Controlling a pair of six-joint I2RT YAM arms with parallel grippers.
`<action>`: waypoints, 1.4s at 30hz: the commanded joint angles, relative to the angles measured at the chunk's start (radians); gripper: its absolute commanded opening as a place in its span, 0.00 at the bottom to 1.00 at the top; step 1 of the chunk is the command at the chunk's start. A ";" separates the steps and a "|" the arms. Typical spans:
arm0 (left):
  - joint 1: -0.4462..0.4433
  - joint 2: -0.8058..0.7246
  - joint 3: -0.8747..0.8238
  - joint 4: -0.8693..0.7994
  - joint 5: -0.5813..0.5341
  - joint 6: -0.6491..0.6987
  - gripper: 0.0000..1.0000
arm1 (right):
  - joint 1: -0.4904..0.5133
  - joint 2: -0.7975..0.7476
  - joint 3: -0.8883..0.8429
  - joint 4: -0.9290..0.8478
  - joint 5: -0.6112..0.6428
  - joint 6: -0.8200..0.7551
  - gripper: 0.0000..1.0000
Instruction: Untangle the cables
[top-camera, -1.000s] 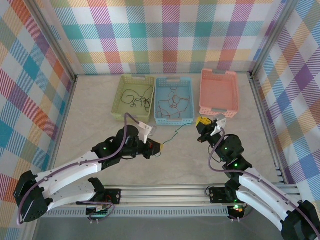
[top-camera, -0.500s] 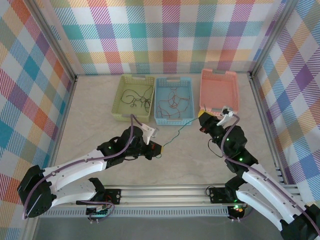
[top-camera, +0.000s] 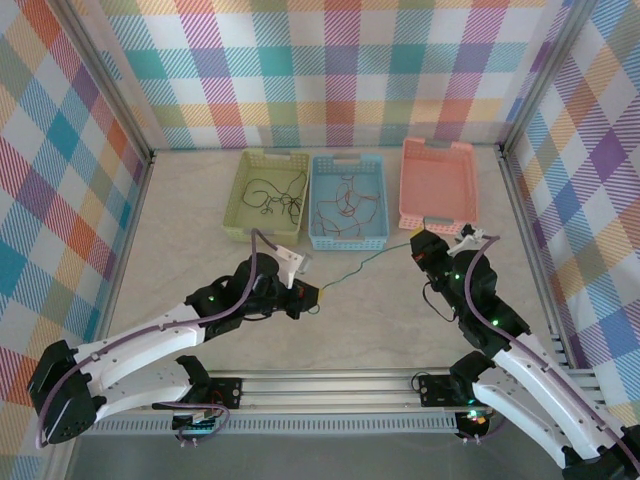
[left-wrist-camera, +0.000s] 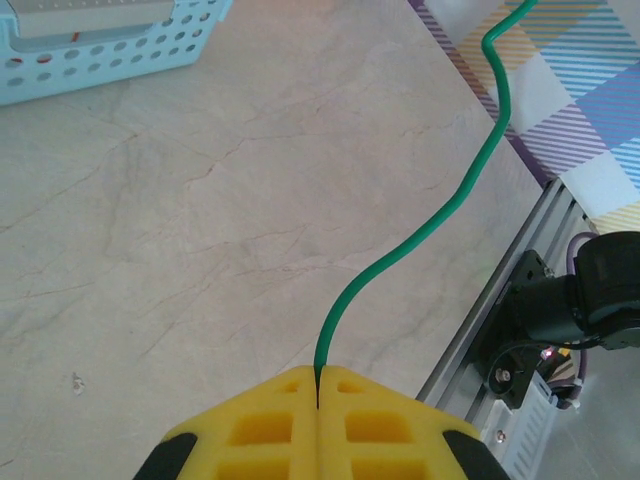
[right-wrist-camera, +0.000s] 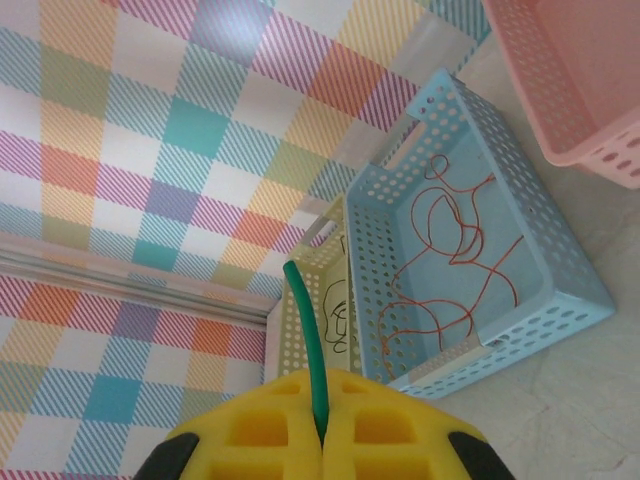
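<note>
My left pincer (left-wrist-camera: 318, 385) is pressed shut on one end of the green cable (left-wrist-camera: 420, 240). My right pincer (right-wrist-camera: 322, 425) pinches the other end, and the strand runs between them across the middle of the desk. I judge that pulling wider could yank it from a grip, and that loosening the right jaws here would drop it short of the pink basket (top-camera: 437, 185). How much cable sits inside each grip is hidden. The orange-red cables (right-wrist-camera: 455, 260) and black cables (top-camera: 272, 195) near the far edge are too fine to check for knots.
</note>
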 joint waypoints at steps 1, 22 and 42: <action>-0.009 -0.019 0.026 -0.200 -0.058 0.038 0.00 | -0.021 -0.013 0.045 0.028 0.068 -0.003 0.32; -0.006 0.065 0.186 -0.237 -0.079 0.073 0.00 | 0.024 0.233 -0.048 0.391 -0.675 -0.588 0.70; -0.006 0.099 0.191 -0.213 -0.047 0.080 0.00 | 0.184 0.536 0.023 0.533 -0.636 -0.497 0.53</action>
